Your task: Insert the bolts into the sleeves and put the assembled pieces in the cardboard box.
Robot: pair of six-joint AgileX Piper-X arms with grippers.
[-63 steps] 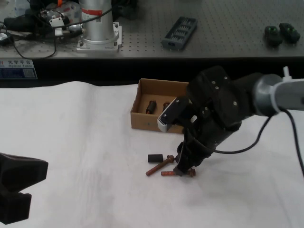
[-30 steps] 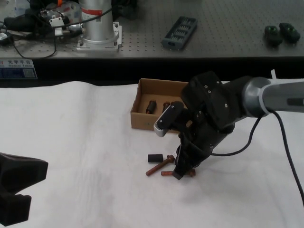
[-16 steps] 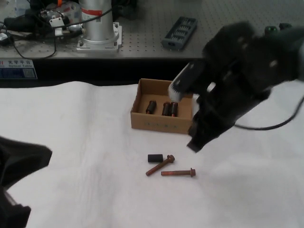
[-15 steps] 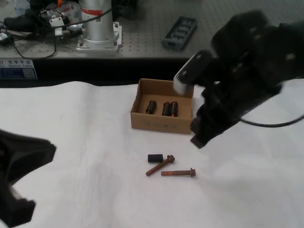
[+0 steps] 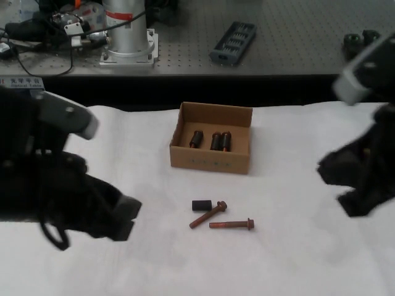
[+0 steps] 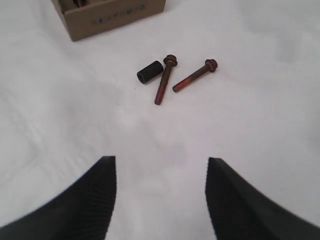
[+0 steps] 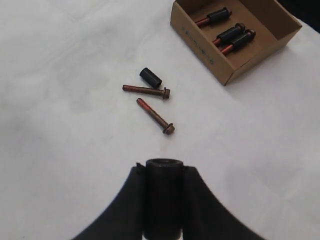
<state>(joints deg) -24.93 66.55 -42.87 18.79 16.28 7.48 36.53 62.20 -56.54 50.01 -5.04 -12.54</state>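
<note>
Black, the sleeve (image 7: 164, 200) was held clamped in the right end effector (image 7: 164, 172), which had been raised off the bolts (image 6: 163, 79) lying on the counter (image 5: 123, 154), while the open left end effector (image 6: 160, 165) had been brought in, presumably for insertion.

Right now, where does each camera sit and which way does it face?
High view: behind the robot, facing forward and down over the cardboard box and bolts; left arm and right arm at its sides.
Left wrist view: on the left arm, facing the bolts past its open left end effector.
Right wrist view: on the right arm, facing them past the right end effector, shut on a sleeve.
All share the box, bolts and loose sleeve.
</note>
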